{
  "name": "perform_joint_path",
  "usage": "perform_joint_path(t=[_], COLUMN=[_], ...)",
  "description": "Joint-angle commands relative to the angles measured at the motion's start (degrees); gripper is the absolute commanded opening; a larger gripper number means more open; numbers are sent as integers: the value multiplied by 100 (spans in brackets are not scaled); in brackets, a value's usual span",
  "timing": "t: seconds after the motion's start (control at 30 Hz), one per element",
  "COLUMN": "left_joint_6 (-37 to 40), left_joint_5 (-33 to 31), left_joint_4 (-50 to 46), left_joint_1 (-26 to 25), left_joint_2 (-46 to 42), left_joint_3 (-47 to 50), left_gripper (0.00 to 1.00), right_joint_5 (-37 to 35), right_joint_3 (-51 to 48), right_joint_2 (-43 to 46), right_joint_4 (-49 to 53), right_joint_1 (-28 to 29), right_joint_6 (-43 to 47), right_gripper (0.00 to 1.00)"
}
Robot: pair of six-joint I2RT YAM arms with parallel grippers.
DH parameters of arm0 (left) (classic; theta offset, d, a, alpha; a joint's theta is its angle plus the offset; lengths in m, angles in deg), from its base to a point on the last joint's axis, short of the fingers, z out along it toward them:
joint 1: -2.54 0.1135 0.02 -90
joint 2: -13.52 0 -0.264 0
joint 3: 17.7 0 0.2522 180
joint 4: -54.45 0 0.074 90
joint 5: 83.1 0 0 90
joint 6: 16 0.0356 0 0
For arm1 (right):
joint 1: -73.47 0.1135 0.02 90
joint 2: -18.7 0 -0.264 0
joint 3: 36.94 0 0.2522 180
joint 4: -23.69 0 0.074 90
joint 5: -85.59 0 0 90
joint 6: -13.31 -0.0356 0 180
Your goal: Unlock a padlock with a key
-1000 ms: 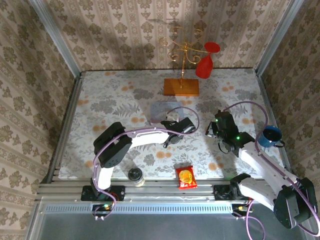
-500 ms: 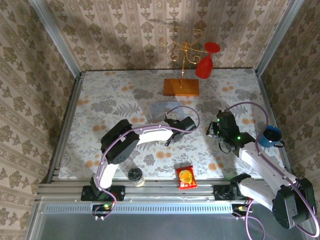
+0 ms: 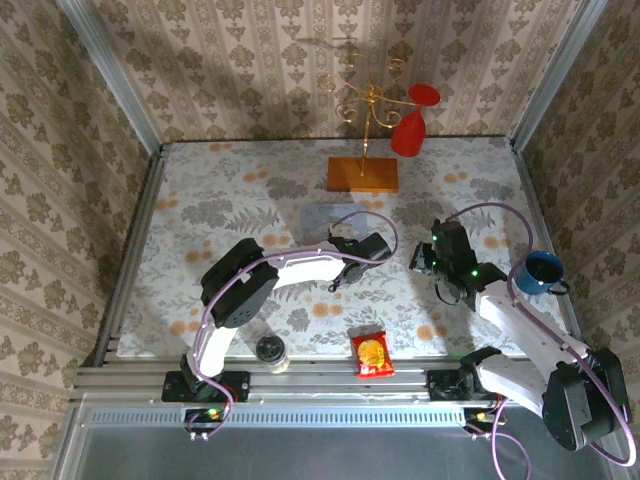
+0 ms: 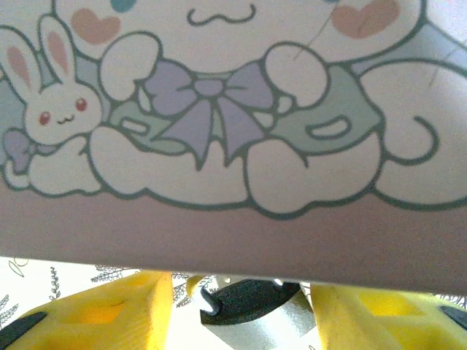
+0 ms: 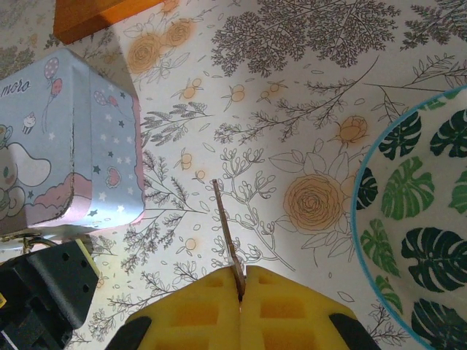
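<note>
The pale cartoon tin (image 4: 219, 109) looms close in the left wrist view. At its foot lies the small dark padlock (image 4: 248, 300), shackle hooked to the left. My left gripper (image 4: 241, 310) straddles it, open, a gap showing between each yellow finger (image 4: 109, 313) and the lock. From above, this gripper (image 3: 340, 268) sits just in front of the tin (image 3: 325, 218). My right gripper (image 5: 241, 283) is shut on the key (image 5: 228, 233), whose blade points away over the floral cloth toward the tin (image 5: 66, 138). In the top view the right gripper (image 3: 420, 262) hovers right of the left one.
A blue mug (image 3: 541, 272) stands right of the right arm, a leaf-patterned dish (image 5: 416, 219) close to the key. A gold stand on an orange wooden base (image 3: 362, 173) holds a red glass (image 3: 410, 130). A snack packet (image 3: 372, 354) and jar (image 3: 271, 351) lie near the front edge.
The left gripper's jaws have narrowed around the padlock, and the left arm has settled closer to the tin. The right arm has stayed put with the key.
</note>
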Motion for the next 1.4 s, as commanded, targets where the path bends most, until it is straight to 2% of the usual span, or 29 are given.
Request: perform_joint_path(t=[0.0, 0.13, 0.7, 0.97, 1.23, 1.3, 1.37], left_joint_6=[55, 100, 249, 247, 236, 228, 236], left_joint_5=[-88, -89, 53, 141, 407, 535, 715], left_joint_4=[-23, 28, 181, 262, 317, 261, 166], left_joint_1=[109, 147, 249, 255, 312, 332, 384], left_joint_2=[-156, -112, 2, 29, -71, -148, -233], left_joint_3=[72, 28, 8, 45, 72, 51, 21], left_gripper=[48, 44, 47, 42, 14, 9, 9], right_joint_5=[46, 67, 116, 107, 188, 345, 538], right_joint_3=[-40, -7, 23, 40, -36, -161, -336], right_joint_2=[-35, -71, -151, -156, -132, -101, -47], right_joint_4=[-121, -90, -164, -156, -188, -352, -606], right_joint_1=[-27, -30, -29, -28, -26, -24, -27], right_joint_6=[-89, -81, -90, -91, -81, -102, -154], right_gripper=[0, 0, 0, 0, 0, 0, 0])
